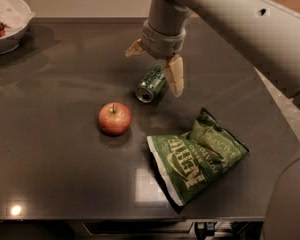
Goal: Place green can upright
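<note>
Dark glossy tabletop (60, 179) carries all objects. Grey robot arm (230, 19) enters from upper right. Green chip bag (197, 154) lies flat near front right. White bowl (9, 31) sits at far left corner. Gripper (154, 69) hangs over table centre, pale fingers (174, 75) spread apart, holding nothing. Red apple (114, 118) stands left of bag. Green can (150, 85) lies on its side beneath gripper, one finger just beside it, silver end facing apple.

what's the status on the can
Gripper open, low over far end of can. It lies on its side, not yet upright. Apple and bag nearby, both apart from it.
</note>
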